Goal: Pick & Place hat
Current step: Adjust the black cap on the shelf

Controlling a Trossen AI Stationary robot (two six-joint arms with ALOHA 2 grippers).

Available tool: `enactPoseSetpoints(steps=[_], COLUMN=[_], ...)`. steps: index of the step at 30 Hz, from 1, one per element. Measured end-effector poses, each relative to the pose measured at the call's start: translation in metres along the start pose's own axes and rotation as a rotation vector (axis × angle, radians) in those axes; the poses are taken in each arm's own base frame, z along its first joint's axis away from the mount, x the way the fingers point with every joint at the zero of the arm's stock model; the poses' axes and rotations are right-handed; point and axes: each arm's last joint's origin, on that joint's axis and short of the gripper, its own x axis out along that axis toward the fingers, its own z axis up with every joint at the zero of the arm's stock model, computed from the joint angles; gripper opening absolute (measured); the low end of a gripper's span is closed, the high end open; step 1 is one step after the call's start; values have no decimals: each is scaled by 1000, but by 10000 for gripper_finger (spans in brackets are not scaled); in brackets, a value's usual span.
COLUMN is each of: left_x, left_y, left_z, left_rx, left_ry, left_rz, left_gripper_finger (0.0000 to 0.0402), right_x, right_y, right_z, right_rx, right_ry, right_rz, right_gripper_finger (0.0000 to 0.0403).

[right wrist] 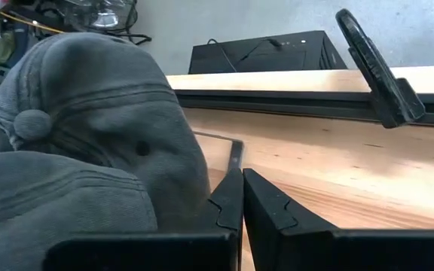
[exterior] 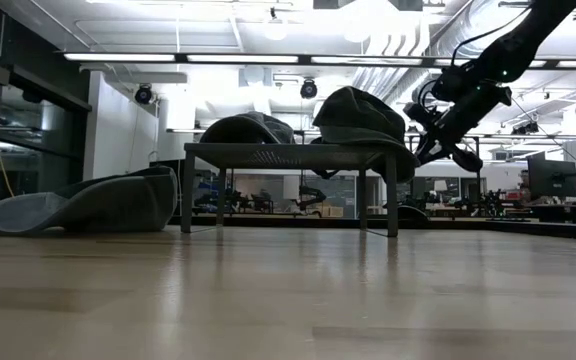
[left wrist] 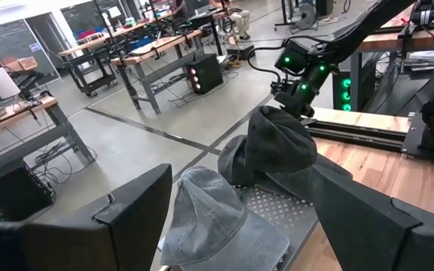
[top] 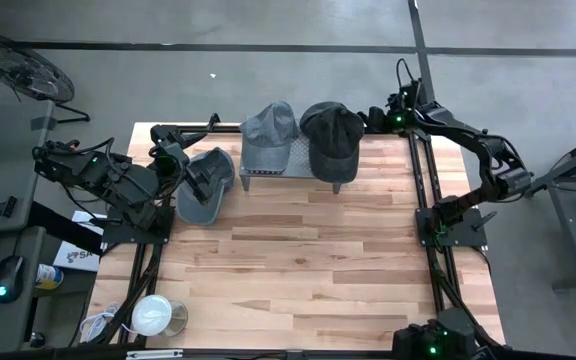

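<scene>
Spanning most of the high view, the wooden table [top: 298, 260] carries a small perforated metal stand [top: 278, 165] at its far edge, the landmark here. Two caps sit on the stand: a lighter grey cap [top: 268, 135] on its left part and a dark charcoal cap [top: 330, 138] on its right, brim hanging over the edge. A third, blue-grey cap [top: 205, 185] lies on the table just left of the stand. The left pincer [top: 190, 175] hovers over that third cap, fingers spread wide, gripping nothing. The right pincer [right wrist: 241, 197] sits just right of the stand, beside the dark cap, fingers closed together and holding nothing.
</scene>
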Motion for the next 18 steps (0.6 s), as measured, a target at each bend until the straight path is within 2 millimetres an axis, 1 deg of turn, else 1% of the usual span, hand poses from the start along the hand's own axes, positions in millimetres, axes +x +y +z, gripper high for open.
enactPoseSetpoints(steps=[6,9,12,18], left_x=[0,0,0,0], left_y=[0,0,0,0], left_z=[0,0,0,0], left_rx=[-5,-19,-23,-26], left_ry=[0,0,0,0], left_rz=[0,-1,-1,-1], left_gripper_finger=[308,308,308,308], right_x=[-1,-4,-13,-38], right_y=[1,5,9,13], right_z=[1,4,5,5], right_rx=[-12,-30,-49,-95], right_ry=[-4,-23,-68,-157], right_rz=[11,16,-2,-73], right_gripper_finger=[0,0,0,0])
